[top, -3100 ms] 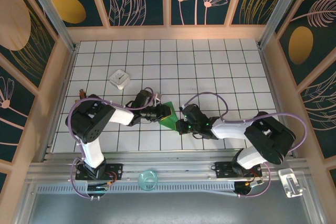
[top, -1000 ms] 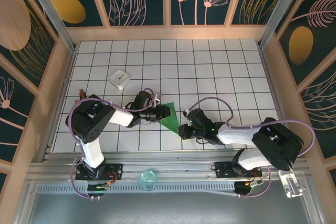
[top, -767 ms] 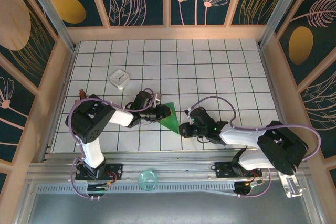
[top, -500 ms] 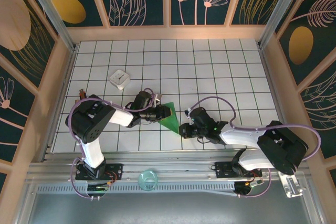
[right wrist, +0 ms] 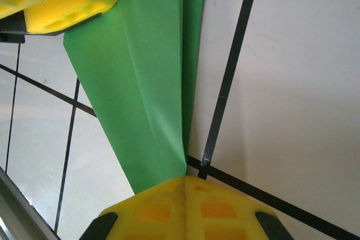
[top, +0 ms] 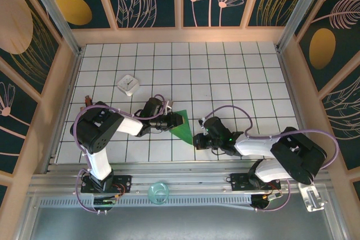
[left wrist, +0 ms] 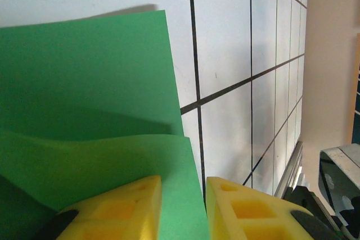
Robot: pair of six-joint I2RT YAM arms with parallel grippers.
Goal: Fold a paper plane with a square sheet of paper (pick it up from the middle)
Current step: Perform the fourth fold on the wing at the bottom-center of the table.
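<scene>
Near the middle of the white tiled counter (top: 225, 71), my left hand (top: 172, 121) is part open over the wide end of the one bright-green folded sheet of paper (top: 181, 126), and my right hand (top: 196, 140) pinches shut on its narrow tip. If my right hand pulls away, it could tear or slip free, spoiling the crease. One small white square box (top: 128, 84) sits well apart.

Bright-green paper (top: 181, 125), folded into a narrow wedge w/ lengthwise creases, layers overlapping. Sits low over the white tiled table (top: 225, 71), front-centre. Pointed tip runs into the right gripper (right wrist: 185, 184), seemingly pinched there. Wide end sits btwn the fingers of the left gripper (left wrist: 183, 195).
</scene>
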